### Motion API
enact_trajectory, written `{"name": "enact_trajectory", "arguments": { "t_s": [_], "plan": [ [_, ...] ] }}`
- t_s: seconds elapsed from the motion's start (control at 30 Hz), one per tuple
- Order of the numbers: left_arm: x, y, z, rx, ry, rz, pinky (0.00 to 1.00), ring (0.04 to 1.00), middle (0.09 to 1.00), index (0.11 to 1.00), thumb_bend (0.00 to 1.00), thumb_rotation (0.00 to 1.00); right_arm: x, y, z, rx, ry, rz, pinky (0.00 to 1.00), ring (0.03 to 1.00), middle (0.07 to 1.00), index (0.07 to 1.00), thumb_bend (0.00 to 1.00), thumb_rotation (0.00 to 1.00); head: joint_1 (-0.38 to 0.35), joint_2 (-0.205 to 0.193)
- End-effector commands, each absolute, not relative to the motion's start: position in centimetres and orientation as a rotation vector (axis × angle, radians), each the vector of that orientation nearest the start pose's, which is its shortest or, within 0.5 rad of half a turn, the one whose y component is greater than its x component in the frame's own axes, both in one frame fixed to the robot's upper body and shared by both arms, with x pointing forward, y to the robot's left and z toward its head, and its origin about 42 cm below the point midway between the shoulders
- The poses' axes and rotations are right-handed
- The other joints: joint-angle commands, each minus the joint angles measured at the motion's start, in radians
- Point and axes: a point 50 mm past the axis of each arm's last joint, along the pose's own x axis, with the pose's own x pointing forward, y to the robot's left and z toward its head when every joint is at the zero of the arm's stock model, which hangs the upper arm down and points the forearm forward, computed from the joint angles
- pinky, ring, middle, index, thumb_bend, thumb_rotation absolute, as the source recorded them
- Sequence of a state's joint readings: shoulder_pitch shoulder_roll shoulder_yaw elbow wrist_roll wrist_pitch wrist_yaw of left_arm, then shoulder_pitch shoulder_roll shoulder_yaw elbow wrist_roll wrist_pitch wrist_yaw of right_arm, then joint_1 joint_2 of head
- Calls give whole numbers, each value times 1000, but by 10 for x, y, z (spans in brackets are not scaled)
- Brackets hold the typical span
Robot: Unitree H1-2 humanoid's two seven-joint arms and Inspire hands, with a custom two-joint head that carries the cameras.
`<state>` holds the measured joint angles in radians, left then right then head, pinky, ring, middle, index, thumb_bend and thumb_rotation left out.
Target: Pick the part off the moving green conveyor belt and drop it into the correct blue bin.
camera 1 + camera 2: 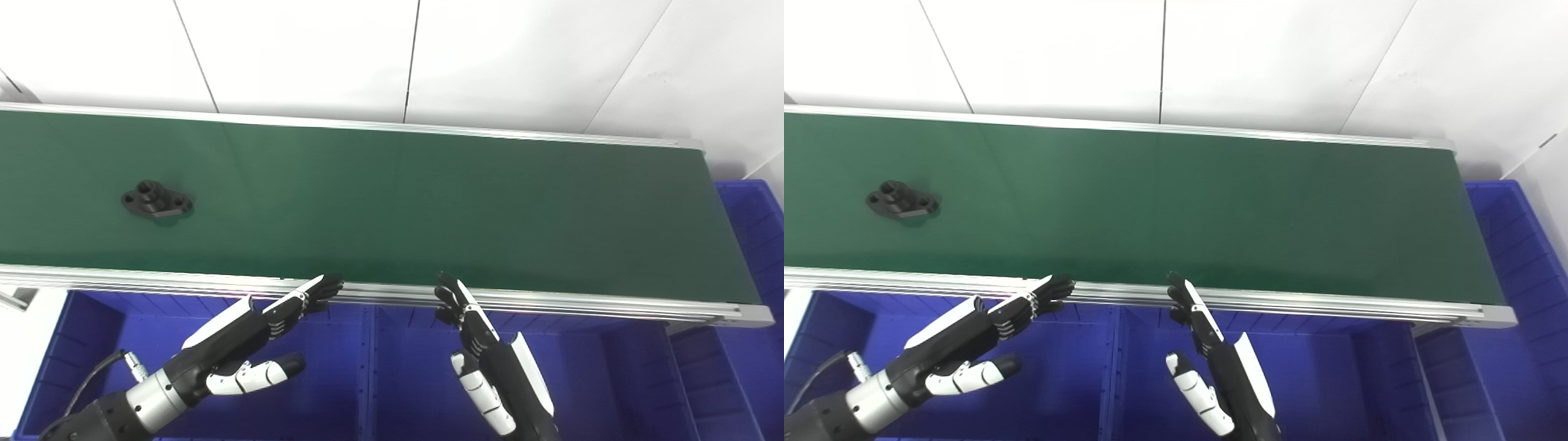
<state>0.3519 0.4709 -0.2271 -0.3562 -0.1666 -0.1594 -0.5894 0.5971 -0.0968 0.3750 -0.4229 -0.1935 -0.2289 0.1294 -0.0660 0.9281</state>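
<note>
A black flanged part (157,199) with a raised round hub lies on the green conveyor belt (429,202) at its left side; it also shows in the right eye view (901,201). My left hand (245,337) is open and empty, held above the blue bins with its fingertips at the belt's near rail. My right hand (490,355) is open and empty too, fingertips near the same rail. Both hands are well to the right of the part and apart from it.
Blue bins (380,380) stand in a row below the belt's near aluminium rail (551,301). Another blue bin (756,245) stands past the belt's right end. A white panelled wall (392,55) runs behind the belt.
</note>
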Motion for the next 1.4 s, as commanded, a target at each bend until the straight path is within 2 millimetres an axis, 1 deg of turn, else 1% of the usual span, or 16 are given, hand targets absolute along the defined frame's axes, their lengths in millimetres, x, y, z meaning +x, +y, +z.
{"name": "enact_trajectory", "arguments": {
  "t_s": [0.0, 0.03, 0.37, 0.5, 0.7, 0.93, 1.37],
  "plan": [
    [146, 260, 131, 216, -53, -873, 970, 1000, 1000, 1000, 471, 723, 84, -152, 127, -89, -107, 380, 903, 956, 983, 966, 460, 950, 1, -1],
    [146, 261, 131, 219, -54, -872, 969, 1000, 1000, 1000, 468, 723, 84, -152, 127, -89, -107, 380, 902, 956, 984, 965, 465, 952, 1, -5],
    [145, 263, 131, 209, -57, -867, 970, 1000, 1000, 1000, 456, 718, 83, -152, 127, -93, -110, 379, 906, 958, 984, 969, 465, 951, -1, -1],
    [145, 261, 130, 210, -60, -869, 966, 1000, 1000, 1000, 479, 741, 81, -152, 127, -88, -106, 378, 905, 957, 984, 968, 460, 946, -7, 2],
    [143, 258, 130, 210, -57, -872, 963, 1000, 1000, 1000, 475, 736, 80, -153, 127, -90, -103, 377, 910, 957, 982, 967, 463, 947, -12, -1],
    [142, 254, 129, 204, -58, -871, 964, 1000, 1000, 1000, 487, 741, 79, -156, 127, -86, -99, 381, 905, 952, 978, 963, 456, 942, 2, 0],
    [138, 256, 129, 207, -47, -863, 961, 1000, 1000, 1000, 488, 751, 75, -157, 128, -87, -87, 382, 910, 956, 982, 963, 448, 941, -2, 5]
  ]
}}
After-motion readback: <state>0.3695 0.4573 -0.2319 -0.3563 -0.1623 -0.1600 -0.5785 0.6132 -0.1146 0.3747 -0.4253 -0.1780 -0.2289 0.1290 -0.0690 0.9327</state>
